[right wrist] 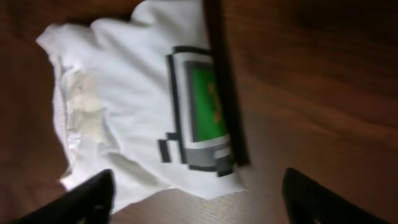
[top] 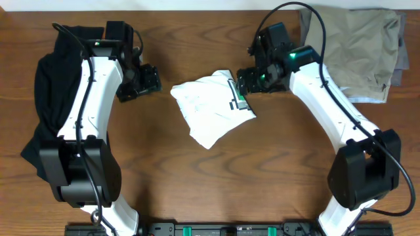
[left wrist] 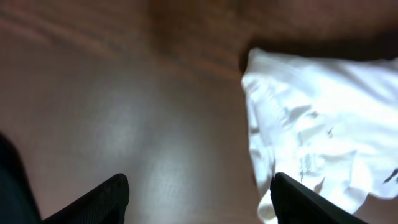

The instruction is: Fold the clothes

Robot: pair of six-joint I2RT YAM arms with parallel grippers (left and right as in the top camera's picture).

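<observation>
A white folded shirt with a green and grey pixel print lies in the middle of the table. It also shows in the right wrist view and in the left wrist view. My left gripper is open and empty, just left of the shirt; its fingertips frame bare wood with the shirt edge by the right finger. My right gripper is open and empty at the shirt's right edge; its fingertips straddle that edge.
A black garment lies heaped at the far left under the left arm. A khaki garment lies on a grey one at the back right. The wooden table shows bare wood in front.
</observation>
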